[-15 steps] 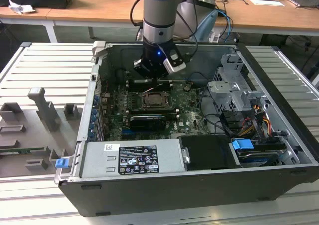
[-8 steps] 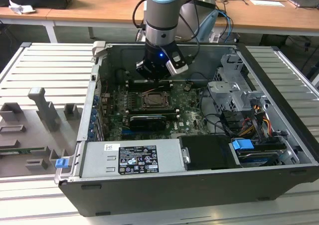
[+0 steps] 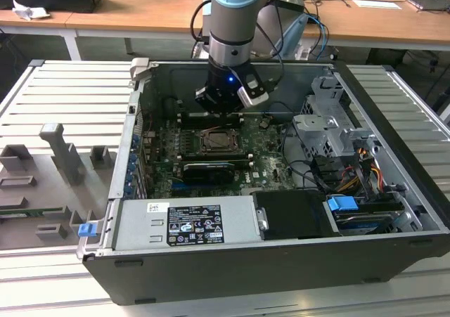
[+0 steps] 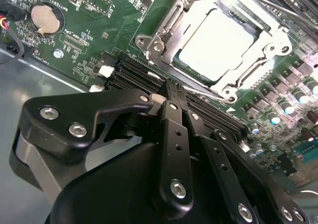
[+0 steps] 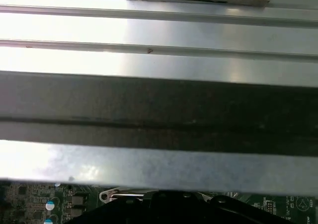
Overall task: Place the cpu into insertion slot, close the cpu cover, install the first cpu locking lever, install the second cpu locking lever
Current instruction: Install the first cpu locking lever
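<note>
Inside the open computer case (image 3: 394, 190), the gripper (image 4: 171, 92) hangs just above the memory slots (image 4: 144, 77), its jaws pressed together and holding nothing. Just beyond the fingertips, the cpu (image 4: 218, 42) lies seated in the insertion slot (image 4: 169, 60), the cpu cover (image 4: 268, 42) framing its edges. Bare green board (image 4: 94, 15) lies to one side; the case's metal wall (image 5: 159, 169) stands near behind the gripper.

Ribbed grey metal table (image 3: 63, 92) carrying open black computer case (image 3: 281, 261), case lying on its side at middle. Grey fixture blocks (image 3: 60, 155) sitting on table toward exterior view's left, just beside case. Small blue clip (image 3: 86, 228) lying near case corner. Wooden desks (image 3: 140, 11) standing behind table.
</note>
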Controlling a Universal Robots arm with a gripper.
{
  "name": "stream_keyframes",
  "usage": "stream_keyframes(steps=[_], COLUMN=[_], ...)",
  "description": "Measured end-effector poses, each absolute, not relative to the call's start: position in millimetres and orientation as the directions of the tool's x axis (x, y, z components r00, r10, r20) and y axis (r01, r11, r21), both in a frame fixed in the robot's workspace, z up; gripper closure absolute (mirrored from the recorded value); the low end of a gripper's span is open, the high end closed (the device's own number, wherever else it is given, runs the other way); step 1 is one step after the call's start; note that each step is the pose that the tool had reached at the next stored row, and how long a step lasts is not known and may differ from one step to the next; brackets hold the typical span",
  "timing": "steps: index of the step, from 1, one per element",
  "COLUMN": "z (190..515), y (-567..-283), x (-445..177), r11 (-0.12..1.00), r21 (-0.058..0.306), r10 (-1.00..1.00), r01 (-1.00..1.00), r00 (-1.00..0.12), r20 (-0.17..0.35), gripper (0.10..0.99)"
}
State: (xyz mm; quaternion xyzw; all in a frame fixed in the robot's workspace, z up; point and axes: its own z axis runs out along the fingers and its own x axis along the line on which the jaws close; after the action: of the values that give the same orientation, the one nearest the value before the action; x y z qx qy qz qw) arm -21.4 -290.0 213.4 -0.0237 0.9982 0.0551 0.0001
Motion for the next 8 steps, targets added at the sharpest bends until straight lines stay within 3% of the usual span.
stream_keyframes(steps=[8], z=[206.4], y=[-289.9], x=[-15.0], r11=[0.993], r21=[0.11], r10=[-0.047], r01=[-0.047], r00=[-0.999], r20=[-0.003], gripper=[0.98])
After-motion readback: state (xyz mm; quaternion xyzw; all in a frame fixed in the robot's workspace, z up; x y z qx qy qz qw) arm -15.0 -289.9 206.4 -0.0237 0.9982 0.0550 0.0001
